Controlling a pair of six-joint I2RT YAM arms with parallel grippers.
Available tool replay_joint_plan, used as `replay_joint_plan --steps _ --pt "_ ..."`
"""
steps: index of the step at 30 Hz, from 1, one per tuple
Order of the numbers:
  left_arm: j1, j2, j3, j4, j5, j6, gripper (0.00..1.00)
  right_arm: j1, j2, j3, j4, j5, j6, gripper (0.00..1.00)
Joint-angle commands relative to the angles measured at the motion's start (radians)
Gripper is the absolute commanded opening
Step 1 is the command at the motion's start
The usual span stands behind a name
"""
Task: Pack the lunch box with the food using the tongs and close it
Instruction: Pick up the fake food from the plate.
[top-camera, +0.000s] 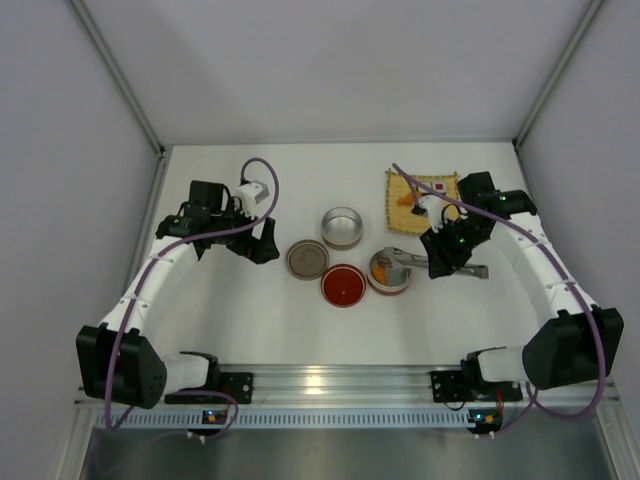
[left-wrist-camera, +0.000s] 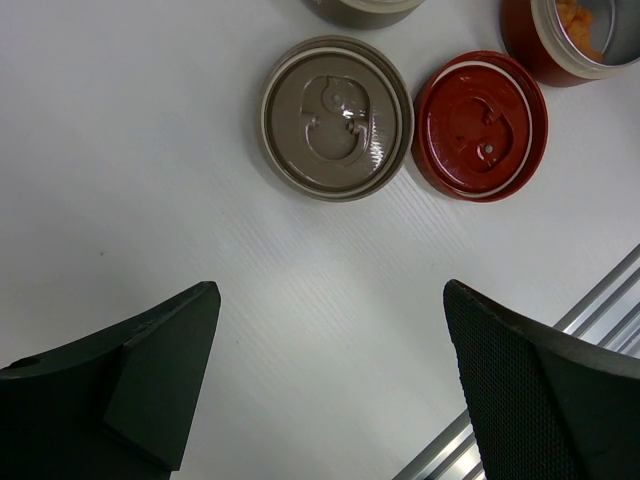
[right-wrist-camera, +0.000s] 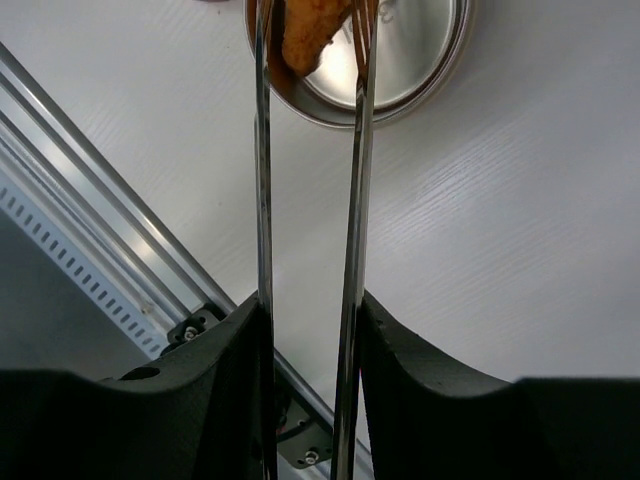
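My right gripper (top-camera: 441, 255) (right-wrist-camera: 310, 302) is shut on the silver tongs (top-camera: 405, 258) (right-wrist-camera: 357, 200), with both thin arms pressed between its fingers. The tong tips reach over the red-walled lunch box tier (top-camera: 388, 274) (right-wrist-camera: 420, 60). An orange-brown fried piece (right-wrist-camera: 304, 35) sits between the tong arms, over that tier's steel inside; whether it is pinched I cannot tell. More food lies on the yellow mat (top-camera: 422, 190): an orange piece (top-camera: 404, 199) and a white roll (top-camera: 431, 205). My left gripper (top-camera: 262, 240) (left-wrist-camera: 330, 292) hangs open over bare table.
A second, steel-coloured tier (top-camera: 342, 227) stands behind the two lids. The taupe lid (top-camera: 307, 259) (left-wrist-camera: 337, 118) and the red lid (top-camera: 343, 285) (left-wrist-camera: 480, 125) lie side by side on the table. An aluminium rail (top-camera: 320, 382) runs along the near edge.
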Motion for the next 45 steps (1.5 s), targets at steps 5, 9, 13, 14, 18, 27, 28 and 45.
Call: replay_joint_plan --steps 5,9,13,14,18,27,28,45 --pt "0.004 -0.005 0.007 -0.013 0.032 0.027 0.98 0.014 -0.038 0.216 0.014 0.0 0.084 0.36" --pt "0.004 -0.018 0.015 -0.008 0.017 0.025 0.98 0.012 -0.056 0.21 0.19 0.111 0.282 0.35" --pt "0.004 -0.019 0.012 -0.005 0.025 0.014 0.98 0.014 -0.048 0.179 0.311 0.172 0.377 0.34" --pt "0.004 -0.021 0.009 -0.005 0.028 0.013 0.98 0.012 -0.039 0.185 0.321 0.172 0.371 0.34" --pt "0.004 -0.018 -0.001 -0.024 0.042 0.04 0.98 0.011 0.053 0.265 0.305 0.182 0.194 0.36" --pt "0.005 -0.004 0.002 -0.025 0.052 0.063 0.98 -0.028 0.212 0.388 0.27 0.196 -0.128 0.44" --pt "0.004 0.002 0.005 -0.025 0.051 0.065 0.98 -0.031 0.223 0.397 0.269 0.195 -0.147 0.45" --pt "0.004 0.062 0.007 -0.01 0.04 0.077 0.98 -0.14 0.459 0.595 0.175 0.121 -0.442 0.47"
